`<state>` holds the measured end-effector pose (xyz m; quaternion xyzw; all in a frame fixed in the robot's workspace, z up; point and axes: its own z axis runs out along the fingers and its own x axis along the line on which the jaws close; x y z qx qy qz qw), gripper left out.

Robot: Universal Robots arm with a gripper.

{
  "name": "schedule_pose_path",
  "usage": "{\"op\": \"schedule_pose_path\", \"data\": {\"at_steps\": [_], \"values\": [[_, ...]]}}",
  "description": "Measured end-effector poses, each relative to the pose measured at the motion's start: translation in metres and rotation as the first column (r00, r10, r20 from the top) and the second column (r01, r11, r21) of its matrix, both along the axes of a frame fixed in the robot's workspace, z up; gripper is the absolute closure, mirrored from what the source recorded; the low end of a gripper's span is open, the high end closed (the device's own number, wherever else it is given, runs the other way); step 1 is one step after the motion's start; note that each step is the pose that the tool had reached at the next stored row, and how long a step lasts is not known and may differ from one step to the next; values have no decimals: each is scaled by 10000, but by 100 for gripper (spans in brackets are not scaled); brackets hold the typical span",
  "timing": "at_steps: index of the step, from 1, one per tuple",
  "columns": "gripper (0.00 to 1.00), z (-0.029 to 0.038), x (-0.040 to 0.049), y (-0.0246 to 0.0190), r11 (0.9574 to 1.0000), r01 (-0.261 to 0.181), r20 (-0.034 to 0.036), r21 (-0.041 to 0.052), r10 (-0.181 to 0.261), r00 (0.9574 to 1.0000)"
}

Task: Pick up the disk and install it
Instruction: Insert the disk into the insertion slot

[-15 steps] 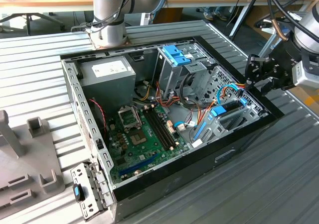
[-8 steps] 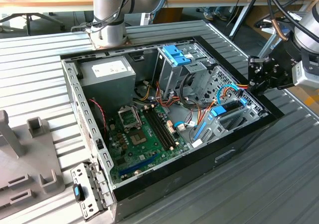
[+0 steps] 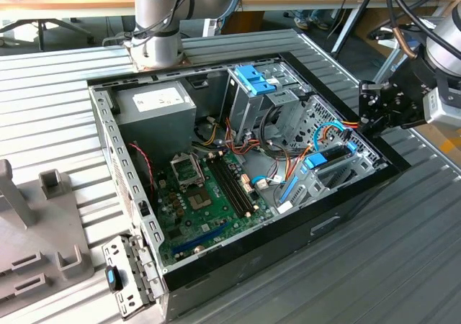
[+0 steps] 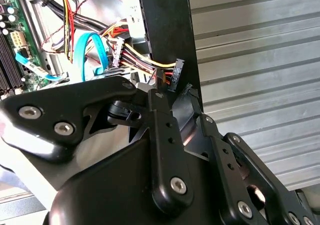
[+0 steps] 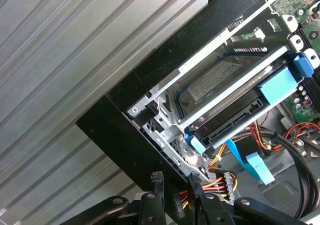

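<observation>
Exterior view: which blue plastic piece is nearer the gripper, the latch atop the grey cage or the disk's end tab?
The disk's end tab, by the case wall nearest the gripper; the latch tops the cage farther inside.

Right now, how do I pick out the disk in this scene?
Find the open computer case and go to its wall at the exterior view's right. The disk sits just inside, a flat dark slab framed by bright blue plastic, unlike the tall grey cage topped by a blue latch.
</observation>
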<state>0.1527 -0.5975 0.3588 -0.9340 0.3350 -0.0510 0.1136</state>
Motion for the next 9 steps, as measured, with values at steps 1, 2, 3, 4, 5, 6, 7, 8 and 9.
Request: {"op": "schedule_pose_path", "data": {"at_steps": [1,2,3,4,5,6,7,8,9], "values": [[67,2,0,1,10000,-12,0,-2,12,10000],[67,3,3,5,10000,-81,0,-3,81,10000],[67,5,7,5,9999,-129,0,-6,129,9999],[67,4,9,6,9999,-173,0,-4,173,9999],[67,4,14,7,9997,-228,0,-3,228,9997],[67,4,19,8,9996,-287,0,-4,287,9996],[67,4,19,8,9996,-289,0,-3,289,9996],[67,4,19,9,9996,-291,0,-3,291,9996],[67,4,19,8,9996,-292,0,-3,292,9996]]}}
